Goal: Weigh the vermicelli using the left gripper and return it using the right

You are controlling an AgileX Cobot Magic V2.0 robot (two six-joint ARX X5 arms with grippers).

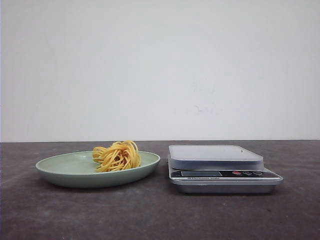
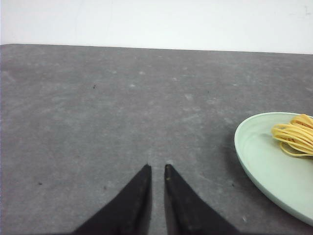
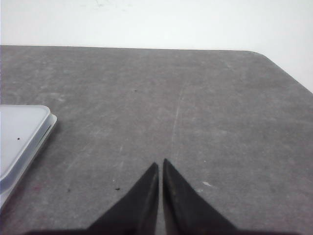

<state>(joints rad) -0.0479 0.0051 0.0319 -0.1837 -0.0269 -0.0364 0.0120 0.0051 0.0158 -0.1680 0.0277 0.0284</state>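
The vermicelli (image 1: 117, 156), a small nest of yellow-orange strands, lies on the right half of a pale green plate (image 1: 60, 167), left of a silver kitchen scale (image 1: 220, 167) with a bare platform. Neither gripper shows in the front view. My left gripper (image 2: 157, 166) is low over the grey table, shut with a narrow slit between its black fingers, holding nothing. The plate (image 2: 259, 161) and vermicelli (image 2: 296, 134) are off to its side. My right gripper (image 3: 160, 162) is shut and empty, with the scale's corner (image 3: 19, 142) off to its side.
The dark grey table (image 1: 160, 215) runs to a white wall at the back. Its far right corner (image 3: 264, 55) is rounded. The scale's display and buttons (image 1: 245, 173) face the front.
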